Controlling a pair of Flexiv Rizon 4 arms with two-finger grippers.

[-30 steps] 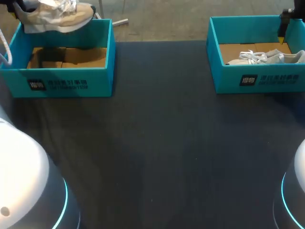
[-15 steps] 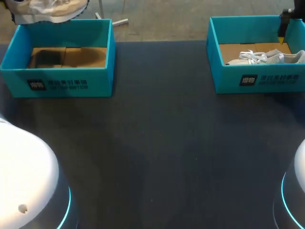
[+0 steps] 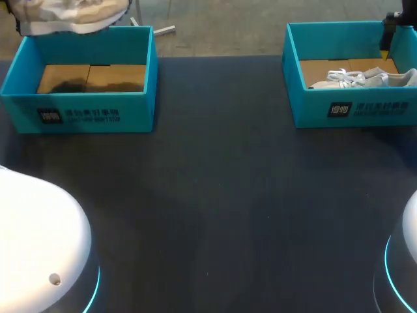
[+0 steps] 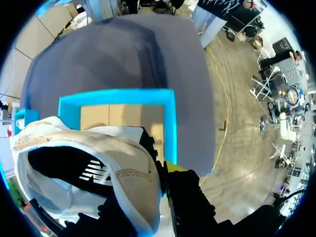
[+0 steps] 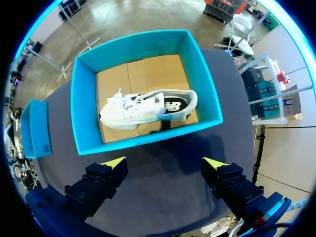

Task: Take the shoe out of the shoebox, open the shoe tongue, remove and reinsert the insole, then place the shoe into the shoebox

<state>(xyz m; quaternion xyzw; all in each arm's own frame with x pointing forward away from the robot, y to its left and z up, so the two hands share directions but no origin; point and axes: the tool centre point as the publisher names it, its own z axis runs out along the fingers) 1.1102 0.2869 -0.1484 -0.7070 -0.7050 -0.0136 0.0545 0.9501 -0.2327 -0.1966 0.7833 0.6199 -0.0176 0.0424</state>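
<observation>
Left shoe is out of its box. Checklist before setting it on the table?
1. Clearance: the shoe is held above the left shoebox, over its back rim: ok.
2. Grip: the left claw is shut on the shoe's collar: ok.
3. Box contents: only cardboard floor shows in the left shoebox: ok.
4. Other arm: the right claw is open, above the right shoebox, away from the middle: ok.
5. The insole is seated inside the shoe: ok.
6. Tongue state: hidden, cannot tell.
</observation>
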